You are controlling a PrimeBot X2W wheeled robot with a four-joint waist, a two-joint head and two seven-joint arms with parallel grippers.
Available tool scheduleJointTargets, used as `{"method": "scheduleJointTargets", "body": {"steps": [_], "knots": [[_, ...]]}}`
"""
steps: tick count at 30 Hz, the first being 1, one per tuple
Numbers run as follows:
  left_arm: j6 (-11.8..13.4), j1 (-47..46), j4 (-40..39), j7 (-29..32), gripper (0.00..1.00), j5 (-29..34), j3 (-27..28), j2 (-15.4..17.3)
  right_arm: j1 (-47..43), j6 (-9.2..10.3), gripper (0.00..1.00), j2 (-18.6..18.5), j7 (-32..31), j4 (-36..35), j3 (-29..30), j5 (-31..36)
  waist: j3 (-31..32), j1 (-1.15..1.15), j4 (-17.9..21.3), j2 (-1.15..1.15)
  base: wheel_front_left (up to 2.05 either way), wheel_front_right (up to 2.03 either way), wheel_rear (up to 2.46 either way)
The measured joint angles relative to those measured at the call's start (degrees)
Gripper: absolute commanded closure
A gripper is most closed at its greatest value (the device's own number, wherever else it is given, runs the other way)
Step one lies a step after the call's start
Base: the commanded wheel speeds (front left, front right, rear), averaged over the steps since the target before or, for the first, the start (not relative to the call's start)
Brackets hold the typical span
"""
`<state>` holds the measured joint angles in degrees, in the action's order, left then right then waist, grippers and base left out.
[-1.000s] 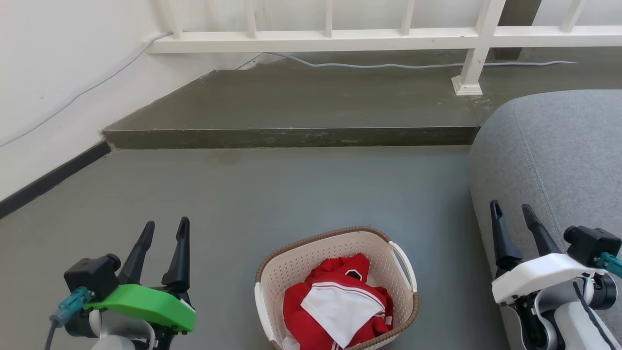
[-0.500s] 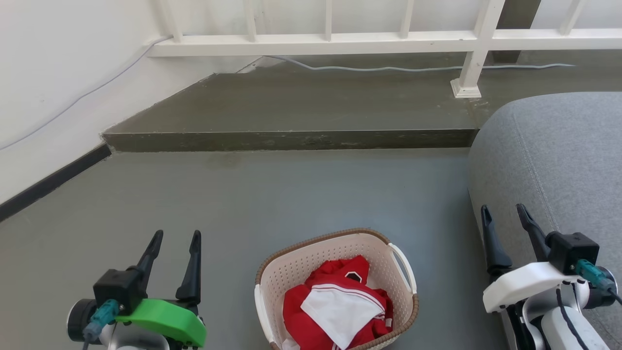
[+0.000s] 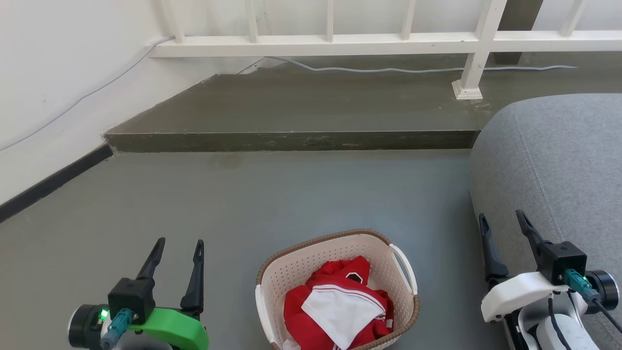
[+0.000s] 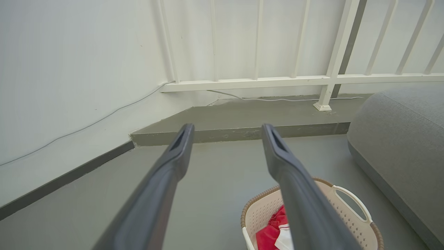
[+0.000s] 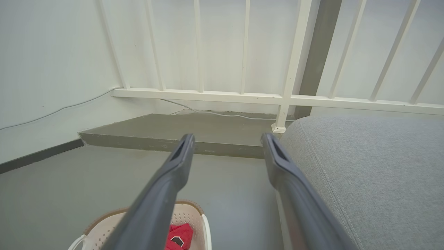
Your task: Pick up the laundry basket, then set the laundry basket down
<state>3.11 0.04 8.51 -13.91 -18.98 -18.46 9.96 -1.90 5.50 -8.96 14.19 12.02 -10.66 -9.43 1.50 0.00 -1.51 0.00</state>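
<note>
- The laundry basket (image 3: pixel 297 268) rests on the floor (image 3: pixel 291 194); pick-up not yet done.
- Left tool (image 3: pixel 180 241) and right tool (image 3: pixel 501 215): fingers parted, holding nothing.
- Remaining, as judged: grasp, lift, set down.

Laundry basket (image 3: pixel 293 270) near end off-frame

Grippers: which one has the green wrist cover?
The left gripper, lower left in the head view; the right gripper has a white cover and sits beside the grey sofa.
</note>
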Motion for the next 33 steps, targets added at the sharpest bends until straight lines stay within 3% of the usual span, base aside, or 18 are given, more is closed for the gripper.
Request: {"method": "scheduleJointTargets", "body": {"steps": [33], "knots": [[0.18, -0.01, 1.07, 0.29, 0.0, -0.41, -0.13, -0.13, -0.13, -0.88, 0.0, 1.19, 0.15, 0.2, 0.88, -0.25, -2.45, 0.0, 0.02, 0.0, 0.0, 0.0, 0.0]]}}
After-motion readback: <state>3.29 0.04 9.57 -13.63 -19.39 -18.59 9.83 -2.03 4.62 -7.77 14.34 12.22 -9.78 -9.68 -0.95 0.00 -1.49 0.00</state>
